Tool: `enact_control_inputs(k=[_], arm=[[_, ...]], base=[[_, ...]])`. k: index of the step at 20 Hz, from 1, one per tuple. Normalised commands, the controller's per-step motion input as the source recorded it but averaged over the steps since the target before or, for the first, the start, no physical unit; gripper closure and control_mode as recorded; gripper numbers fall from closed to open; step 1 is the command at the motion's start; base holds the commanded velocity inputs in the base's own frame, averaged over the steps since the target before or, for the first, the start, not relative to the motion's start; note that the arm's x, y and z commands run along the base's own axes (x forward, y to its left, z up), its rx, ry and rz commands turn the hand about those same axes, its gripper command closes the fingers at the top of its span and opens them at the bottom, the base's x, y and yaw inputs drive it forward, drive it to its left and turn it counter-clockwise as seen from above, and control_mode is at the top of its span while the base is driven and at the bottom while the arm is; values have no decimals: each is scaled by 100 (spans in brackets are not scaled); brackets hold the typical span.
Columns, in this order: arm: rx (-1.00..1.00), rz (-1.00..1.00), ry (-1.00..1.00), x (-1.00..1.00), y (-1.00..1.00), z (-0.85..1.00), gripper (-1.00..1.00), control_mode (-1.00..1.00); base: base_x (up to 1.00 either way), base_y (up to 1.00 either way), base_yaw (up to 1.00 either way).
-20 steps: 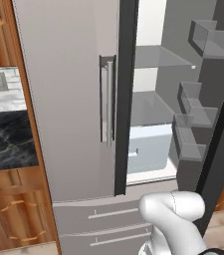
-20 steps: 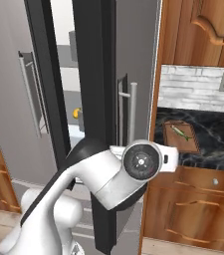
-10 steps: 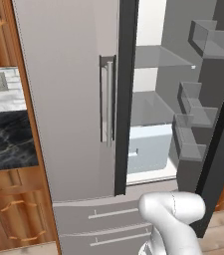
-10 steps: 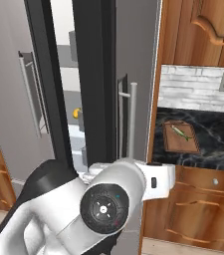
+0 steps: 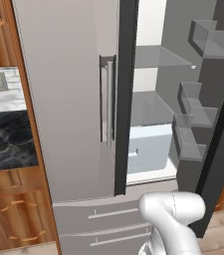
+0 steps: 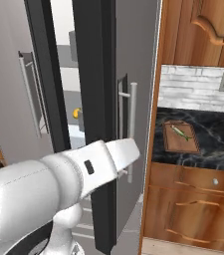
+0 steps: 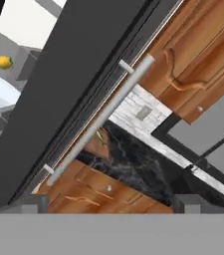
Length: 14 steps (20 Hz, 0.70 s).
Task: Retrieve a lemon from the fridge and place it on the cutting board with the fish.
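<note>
Beside the fridge (image 6: 133, 64), right-hand door standing open: one robot arm, wrist drawn close to that door's dark outer edge

Item 1, lemon (image 7: 3, 62): small yellow fruit lying on a pale shelf inside the fridge, beyond the open door's edge; also glimpsed as a yellow spot (image 6: 76, 113) through the gap between the two doors. Untouched, not yet collected

Item 2, cutting board (image 6: 181, 137): reddish-brown wood, flat on the black marbled surface (image 6: 218, 139) to the right of the fridge, well apart from the lemon

Item 3, fish (image 6: 181, 132): slim greenish shape lying diagonally on the board

Item 4, end effector (image 7: 108, 201): two dark finger tips at the foot of the hand view, spread wide with nothing between them; carrying nothing. It points past the fridge door's silver bar handle (image 7: 98, 119) towards the surface, not into the fridge

Item 5, fridge interior: grey shelves, a pale drawer (image 5: 151, 147) and door bins (image 5: 193, 117)

Step in hand, as judged: reaching into the fridge for the lemon, task barely begun. To do it well, swing the wrist round the door's edge without clipping it or the handle, enter through the opening at shelf height, keep the fingers wide until they straddle the fruit, then close gently, since a round fruit is apt to roll away if nudged
</note>
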Motion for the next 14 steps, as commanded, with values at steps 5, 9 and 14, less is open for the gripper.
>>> enact_control_inputs(k=[5, 9, 14], arm=[[-76, 0, 23, -26, 73, 0, -100, -100], [-56, 0, 31, -2, 51, 8, -100, -100], [-51, -2, 39, 1, 76, 29, -100, -100]], base=[[0, 0, 0], [0, 0, 0], [0, 0, 0]])
